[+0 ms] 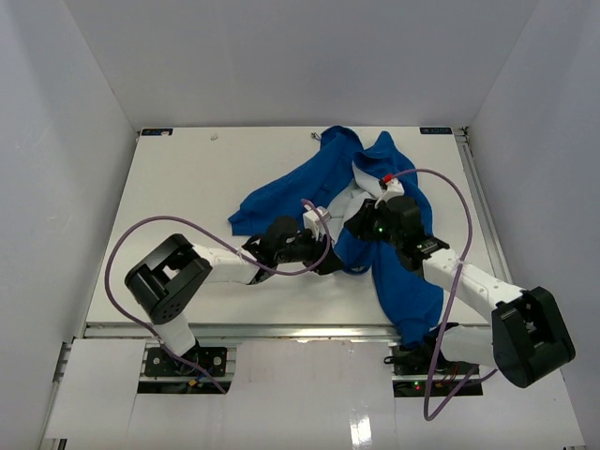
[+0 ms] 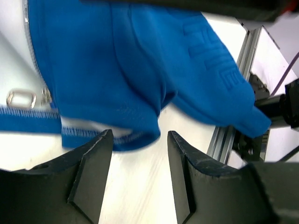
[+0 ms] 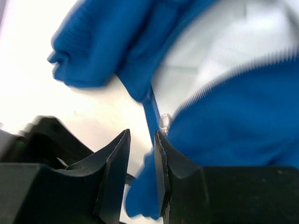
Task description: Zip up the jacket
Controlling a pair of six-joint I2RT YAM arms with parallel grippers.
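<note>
Near the table's middle, the left gripper is open by the jacket. I cannot tell if the right gripper holds the thin zipper end; it could slip.

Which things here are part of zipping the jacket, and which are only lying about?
Part of the job:
- the jacket
- its zipper pull
- left fingers
- right fingers

Only lying about:
- small white scrap near the far edge of the table
- purple cables

A lab test cell: plain white walls enclosing a white table.
</note>
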